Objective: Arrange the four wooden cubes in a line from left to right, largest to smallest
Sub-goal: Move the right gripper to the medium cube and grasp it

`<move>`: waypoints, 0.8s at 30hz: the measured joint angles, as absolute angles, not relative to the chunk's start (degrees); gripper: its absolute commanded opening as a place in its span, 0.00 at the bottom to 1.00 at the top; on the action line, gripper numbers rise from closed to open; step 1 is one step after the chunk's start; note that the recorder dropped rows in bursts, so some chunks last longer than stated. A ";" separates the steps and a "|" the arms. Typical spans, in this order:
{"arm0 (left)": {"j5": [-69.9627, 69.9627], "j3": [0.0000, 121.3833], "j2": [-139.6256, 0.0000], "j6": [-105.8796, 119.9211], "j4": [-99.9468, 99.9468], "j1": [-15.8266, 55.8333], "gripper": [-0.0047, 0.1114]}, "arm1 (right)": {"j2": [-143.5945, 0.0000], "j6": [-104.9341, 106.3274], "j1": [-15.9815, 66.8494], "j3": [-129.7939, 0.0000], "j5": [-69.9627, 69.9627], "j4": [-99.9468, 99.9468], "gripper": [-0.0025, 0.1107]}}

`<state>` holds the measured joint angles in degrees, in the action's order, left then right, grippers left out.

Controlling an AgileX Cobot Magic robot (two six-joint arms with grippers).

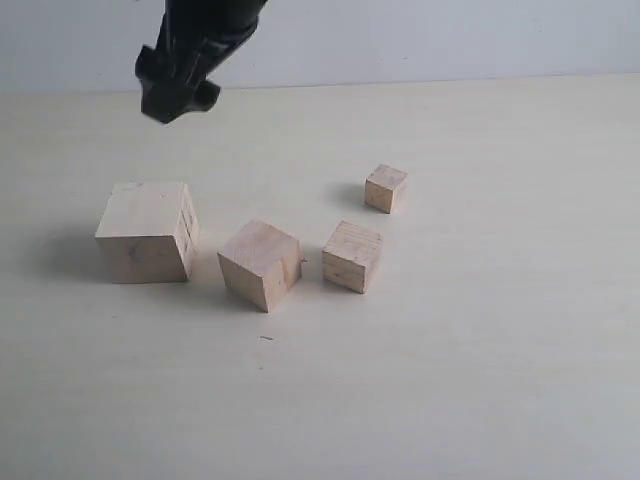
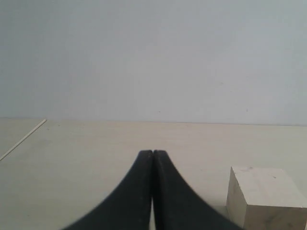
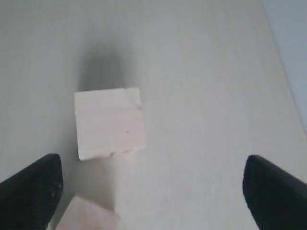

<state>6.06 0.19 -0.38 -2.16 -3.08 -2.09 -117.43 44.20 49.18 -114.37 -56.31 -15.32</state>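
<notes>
Four pale wooden cubes stand on the table in the exterior view. The largest cube (image 1: 147,232) is at the left, with dark marks on its right face. To its right are the second cube (image 1: 261,264), turned at an angle, and the third cube (image 1: 352,256). The smallest cube (image 1: 385,188) sits behind the third. My right gripper (image 1: 172,108) hangs above the table, behind the largest cube. My left gripper's jaws are shut and empty in the left wrist view (image 2: 152,152), with one cube (image 2: 266,199) beside them. My right gripper (image 3: 152,172) is open over a cube (image 3: 110,122).
The table (image 1: 480,380) is pale wood colour, with a plain light wall (image 1: 450,35) behind it. In the right wrist view the corner of a second cube (image 3: 88,214) shows near one finger (image 3: 33,191). The right arm shows in the exterior view.
</notes>
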 measured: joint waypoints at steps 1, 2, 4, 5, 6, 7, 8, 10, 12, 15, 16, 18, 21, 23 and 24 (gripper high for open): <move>6.06 0.19 -0.38 -2.16 -3.08 -2.09 0.06 | -116.47 40.59 49.05 -114.37 -57.26 -12.73 0.68; 6.06 0.19 -0.38 -2.16 -3.08 -2.09 0.06 | -115.39 34.93 48.32 -114.37 -59.47 -9.51 0.65; 6.06 0.19 -0.38 -2.16 -3.08 -2.09 0.06 | -115.13 29.30 47.30 -113.88 -63.02 -7.75 0.65; 6.06 0.19 -0.38 -2.16 -3.08 -2.09 0.06 | -115.13 28.49 47.07 -113.21 -63.36 -7.48 0.67; 6.06 0.19 -0.38 -2.16 -3.08 -2.09 0.06 | -115.13 27.72 47.03 -112.07 -63.46 -7.33 0.69; 6.06 0.19 -0.38 -2.16 -3.08 -2.09 0.06 | -115.13 27.26 47.03 -110.65 -63.46 -7.33 0.72; 6.06 0.19 -0.38 -2.16 -3.08 -2.09 0.06 | -115.13 26.58 47.03 -109.40 -63.33 -7.33 0.75; 6.06 0.19 -0.38 -2.16 -3.08 -2.09 0.06 | -115.59 25.14 47.03 -106.10 -62.19 -7.55 0.80; 6.06 0.19 -0.38 -2.16 -3.08 -2.09 0.06 | -116.28 23.98 47.03 -102.77 -59.97 -7.55 0.85; 6.06 0.19 -0.38 -2.16 -3.08 -2.09 0.06 | -117.45 23.06 47.03 -98.80 -55.84 -8.43 0.89; 6.06 0.19 -0.38 -2.16 -3.08 -2.09 0.06 | -117.99 22.93 47.03 -97.73 -54.32 -9.07 0.90; 6.06 0.19 -0.38 -2.16 -3.08 -2.09 0.06 | -118.94 22.72 47.13 -96.20 -52.05 -10.34 0.91; 6.06 0.19 -0.38 -2.16 -3.08 -2.09 0.06 | -120.62 22.72 47.13 -95.56 -50.59 -12.27 0.91; 6.06 0.19 -0.38 -2.16 -3.08 -2.09 0.06 | -121.49 22.59 47.13 -95.44 -50.19 -12.85 0.91; 6.06 0.19 -0.38 -2.16 -3.08 -2.09 0.06 | -121.80 22.60 47.13 -95.44 -50.09 -13.10 0.91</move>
